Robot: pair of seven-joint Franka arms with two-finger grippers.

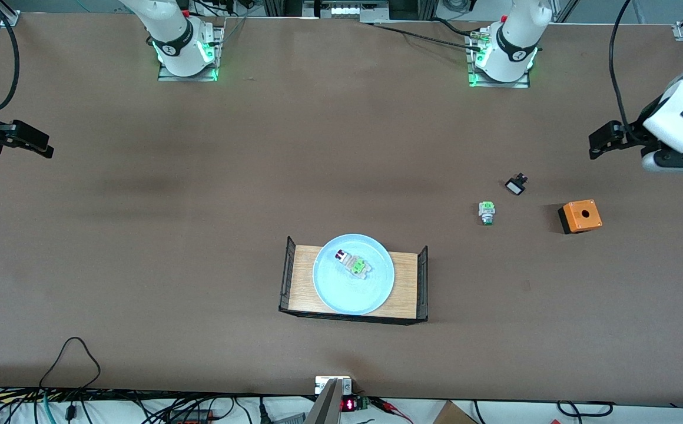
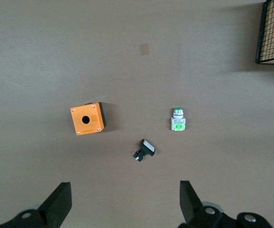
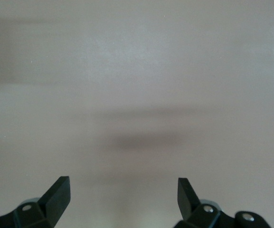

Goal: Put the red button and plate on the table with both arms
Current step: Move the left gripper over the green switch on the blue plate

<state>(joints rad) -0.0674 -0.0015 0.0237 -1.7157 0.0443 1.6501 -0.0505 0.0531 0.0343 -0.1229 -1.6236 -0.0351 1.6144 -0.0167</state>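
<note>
The pale blue plate [image 1: 341, 294] rests on a small light-wood tray [image 1: 303, 277] near the middle of the brown table [image 1: 200, 194]. The red button [image 1: 353, 263] lies on its side in the plate, its red cap pointing toward the right arm's end. My left gripper [image 1: 596, 146] [image 2: 125, 190] hovers open and empty over the left arm's end of the table. Over the right arm's end, my right gripper [image 1: 44, 146] [image 3: 122, 183] is also open and empty above bare tabletop. Both are well away from the plate.
An orange box with a round hole [image 1: 580, 216] [image 2: 86, 118], a green-and-white switch [image 1: 486, 212] [image 2: 177, 119] and a small black-and-white button [image 1: 516, 185] [image 2: 144, 149] lie below the left gripper. The tray has black wire ends [image 1: 287, 274] [image 2: 272, 33].
</note>
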